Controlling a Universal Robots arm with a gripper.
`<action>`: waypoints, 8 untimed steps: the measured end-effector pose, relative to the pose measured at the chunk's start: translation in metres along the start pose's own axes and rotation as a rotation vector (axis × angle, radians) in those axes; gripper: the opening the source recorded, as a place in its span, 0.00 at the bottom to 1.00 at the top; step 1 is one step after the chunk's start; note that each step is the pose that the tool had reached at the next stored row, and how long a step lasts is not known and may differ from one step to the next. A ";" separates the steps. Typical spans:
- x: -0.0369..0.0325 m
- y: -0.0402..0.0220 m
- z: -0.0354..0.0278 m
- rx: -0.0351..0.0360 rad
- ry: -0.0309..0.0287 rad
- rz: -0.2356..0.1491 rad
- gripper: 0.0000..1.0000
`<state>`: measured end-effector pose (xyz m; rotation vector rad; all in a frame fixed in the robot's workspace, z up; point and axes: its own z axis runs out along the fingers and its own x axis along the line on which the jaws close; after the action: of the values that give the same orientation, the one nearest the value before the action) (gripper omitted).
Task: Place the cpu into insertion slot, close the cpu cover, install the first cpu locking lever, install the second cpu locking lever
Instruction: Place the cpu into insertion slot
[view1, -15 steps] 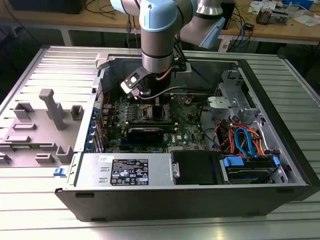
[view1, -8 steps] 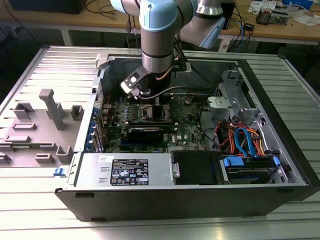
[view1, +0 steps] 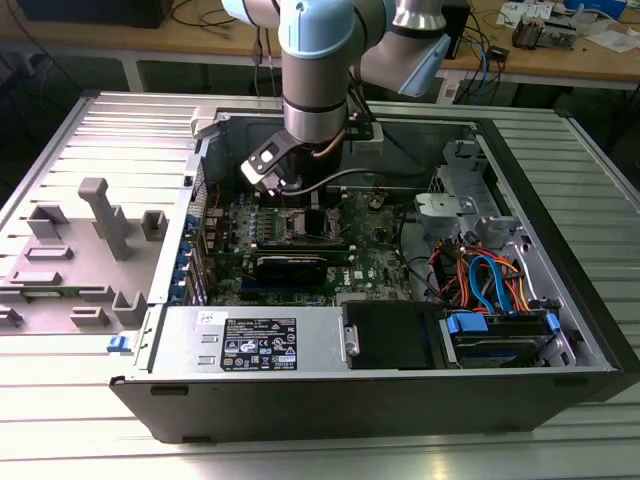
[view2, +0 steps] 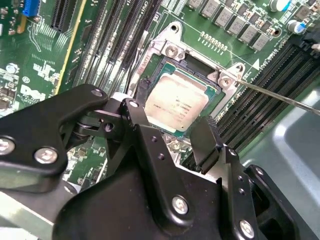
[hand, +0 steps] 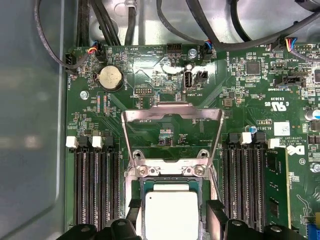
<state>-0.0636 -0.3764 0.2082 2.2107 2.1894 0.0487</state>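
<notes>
Silver-grey cpu (hand: 171, 212) lies flat in the insertion slot (hand: 165, 170), metal top upward, edges square to the rim. My pincer (hand: 172, 216) is spread, fingers (hand: 216, 210) flanking opposite edges. Behind, the cpu cover (hand: 172, 112) stands swung open.

Cpu (hand: 171, 212) in insertion slot (hand: 170, 170), cover (hand: 172, 111) raised

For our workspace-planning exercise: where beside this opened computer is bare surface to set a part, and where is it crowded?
Free: the ribbed table beyond the grey holders, and its strip before the case. Crowded: the cpu, flanked by the gripper.
</notes>
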 end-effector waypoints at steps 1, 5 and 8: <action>0.0000 0.0003 -0.0074 0.0002 0.0000 0.000 0.62; 0.0000 0.0012 -0.0112 0.0016 -0.0002 0.000 0.11; 0.0000 0.0012 -0.0111 0.0016 -0.0002 0.000 0.11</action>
<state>-0.0629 -0.3764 0.2194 2.2114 2.1901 0.0467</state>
